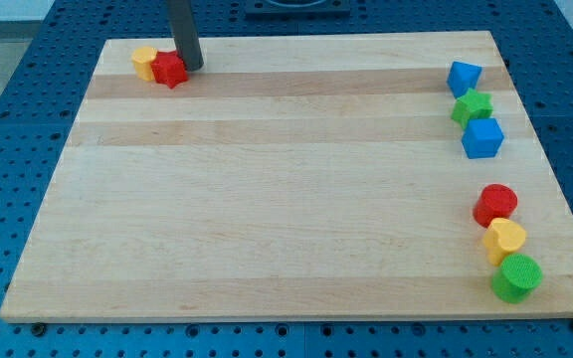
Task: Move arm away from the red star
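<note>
The red star [169,69] lies near the board's top left corner, touching a yellow block [145,62] on its left. My tip [193,66] comes down from the view's top and stands right next to the red star on its right side, touching it or nearly so.
Along the view's right edge lie a blue block [464,77], a green star [473,107] and a blue cube [483,138], then lower a red cylinder [495,205], a yellow block [505,240] and a green cylinder [517,277]. The wooden board [286,199] sits on a blue perforated table.
</note>
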Tool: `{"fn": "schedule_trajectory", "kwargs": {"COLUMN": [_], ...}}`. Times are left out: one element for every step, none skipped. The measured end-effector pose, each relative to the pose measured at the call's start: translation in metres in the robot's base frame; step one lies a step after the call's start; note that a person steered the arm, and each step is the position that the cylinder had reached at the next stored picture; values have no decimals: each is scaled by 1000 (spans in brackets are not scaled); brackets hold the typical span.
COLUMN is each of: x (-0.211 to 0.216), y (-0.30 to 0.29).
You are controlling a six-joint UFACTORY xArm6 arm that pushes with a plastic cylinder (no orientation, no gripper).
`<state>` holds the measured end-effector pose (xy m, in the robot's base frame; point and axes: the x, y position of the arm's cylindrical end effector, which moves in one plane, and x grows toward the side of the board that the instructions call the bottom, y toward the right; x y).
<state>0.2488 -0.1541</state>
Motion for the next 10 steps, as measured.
{"fn": "schedule_trajectory", "kwargs": {"x": [73, 178, 294, 349, 348, 279, 239, 242, 242, 238], "y": [82, 153, 192, 209, 209, 225, 240, 256, 275, 277]}}
